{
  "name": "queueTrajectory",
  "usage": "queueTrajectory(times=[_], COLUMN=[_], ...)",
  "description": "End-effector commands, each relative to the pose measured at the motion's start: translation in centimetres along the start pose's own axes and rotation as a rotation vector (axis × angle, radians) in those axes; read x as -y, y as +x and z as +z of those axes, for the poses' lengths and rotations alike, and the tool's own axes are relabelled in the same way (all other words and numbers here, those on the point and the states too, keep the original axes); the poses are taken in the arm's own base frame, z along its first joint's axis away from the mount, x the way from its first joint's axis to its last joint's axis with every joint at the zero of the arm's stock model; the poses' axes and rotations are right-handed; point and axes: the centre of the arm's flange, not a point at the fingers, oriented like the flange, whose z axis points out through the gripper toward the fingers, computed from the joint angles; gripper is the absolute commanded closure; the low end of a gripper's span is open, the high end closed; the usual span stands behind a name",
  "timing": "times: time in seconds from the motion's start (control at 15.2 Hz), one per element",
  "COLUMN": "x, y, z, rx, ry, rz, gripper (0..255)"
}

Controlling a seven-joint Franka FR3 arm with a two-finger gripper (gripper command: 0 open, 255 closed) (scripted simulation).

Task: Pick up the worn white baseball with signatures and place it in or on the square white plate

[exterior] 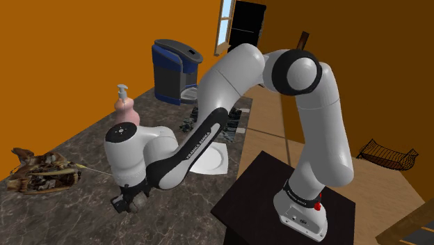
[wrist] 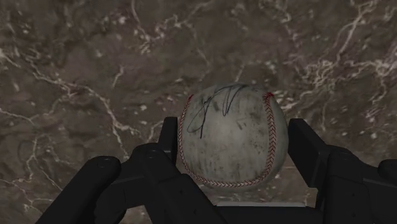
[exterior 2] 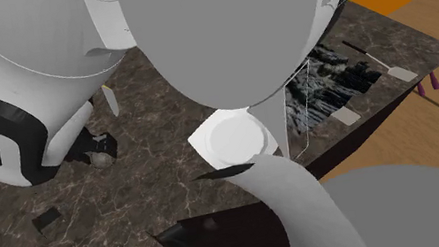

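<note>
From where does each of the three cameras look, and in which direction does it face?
Shoulder view: beside and a little behind the stand, looking down over the marble counter; the whole white arm and the gripper show.
Second exterior view: close above the counter, looking down at the plate; the arm's grey and white links cover much of it.
Wrist view: on the hand, looking down at the counter; two black fingers clasp the baseball.
Shared: both exterior views show the plate.
</note>
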Motion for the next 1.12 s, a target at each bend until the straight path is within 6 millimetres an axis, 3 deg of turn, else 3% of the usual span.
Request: queueTrajectory(times=[0.0, 0.66, 1.06], x=[-0.1, -0.3, -8.2], y=[0.1, 0.4, 0.1], z=[-1.0, -5.9, -5.7], rx=[0.000, 0.000, 0.000], ry=[0.000, 0.000, 0.000], rz=[0.000, 0.000, 0.000], gripper=[255, 255, 255])
